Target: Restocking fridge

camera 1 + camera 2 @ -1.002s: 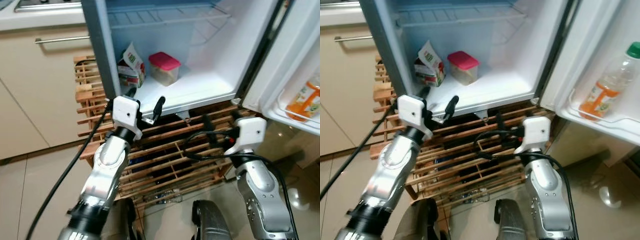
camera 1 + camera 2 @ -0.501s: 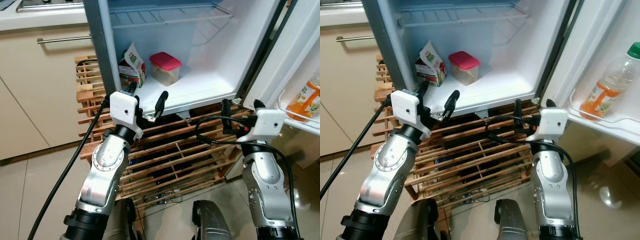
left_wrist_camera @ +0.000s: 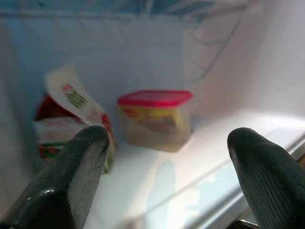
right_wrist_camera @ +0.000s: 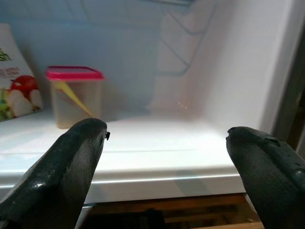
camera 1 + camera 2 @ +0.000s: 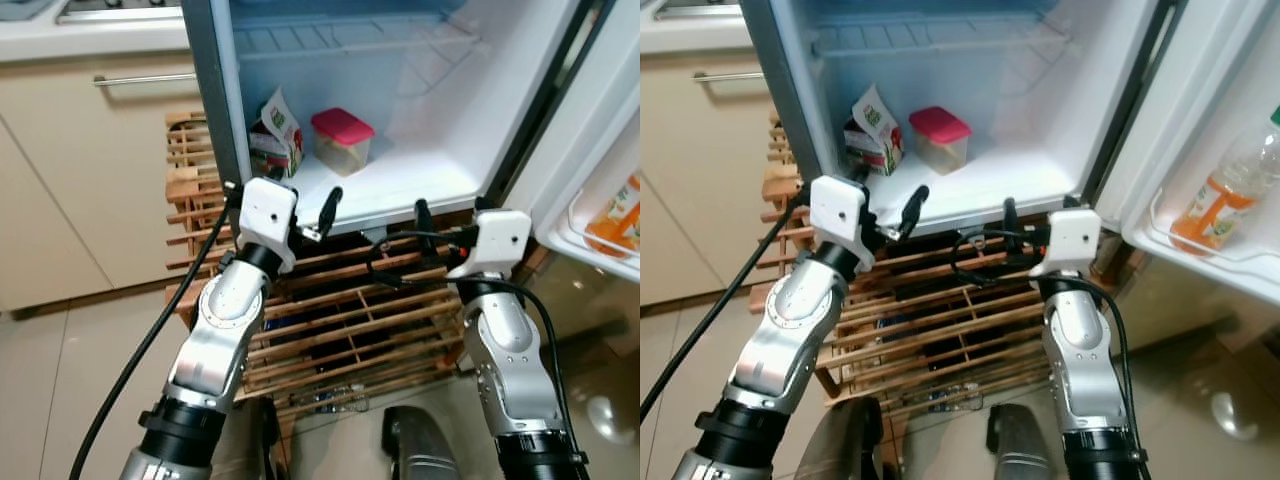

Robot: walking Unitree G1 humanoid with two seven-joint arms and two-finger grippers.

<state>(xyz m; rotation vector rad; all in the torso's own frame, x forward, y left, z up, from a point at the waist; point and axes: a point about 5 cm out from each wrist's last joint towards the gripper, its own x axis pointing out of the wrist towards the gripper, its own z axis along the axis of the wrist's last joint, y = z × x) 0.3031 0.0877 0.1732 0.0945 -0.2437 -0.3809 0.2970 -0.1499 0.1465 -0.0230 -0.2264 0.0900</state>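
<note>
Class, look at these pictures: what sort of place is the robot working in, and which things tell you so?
Most likely a home kitchen: an open fridge holding a carton and a pink-lidded container, beige cabinets beside it, and a juice bottle in the door.

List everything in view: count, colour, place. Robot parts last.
fridge: 1, white inside, open, straight ahead
carton: 1, white with green and red print, left on the bottom shelf
food tub: 1, clear with a pink lid, bottom shelf, right of the carton
wire shelf: 1, white, above the bottom shelf
juice bottle: 1, clear with orange drink, in the door rack on the right
wooden rack: 1, brown slats, under the fridge
cabinet: 1, beige with a metal handle, left of the fridge
floor: beige tiles
left gripper: 1, black fingers, open, at the shelf's front edge
right gripper: 1, black fingers, open, just below the shelf's front edge
</note>
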